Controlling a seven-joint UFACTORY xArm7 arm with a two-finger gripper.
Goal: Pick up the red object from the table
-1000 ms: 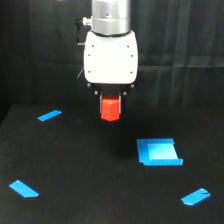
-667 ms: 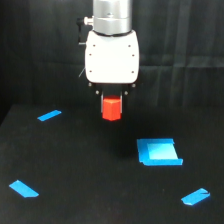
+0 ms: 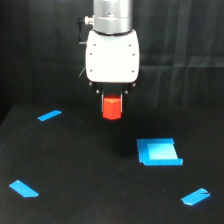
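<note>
The red object (image 3: pixel 112 108) is a small bright red-orange block held between the dark fingers under my white gripper body. My gripper (image 3: pixel 112 106) is shut on it and holds it above the black table (image 3: pixel 90 180), near the middle back of the exterior view. The block hangs clear of the surface with the dark backdrop behind its top. The fingers are mostly hidden in shadow beside the block.
A flat blue square piece (image 3: pixel 159 151) lies on the table toward the exterior view's right. Blue tape strips lie at the left back (image 3: pixel 49 115), the left front (image 3: pixel 23 188) and the right front (image 3: pixel 195 196).
The gripper has risen slightly with the red block held in it. Nothing else has moved.
</note>
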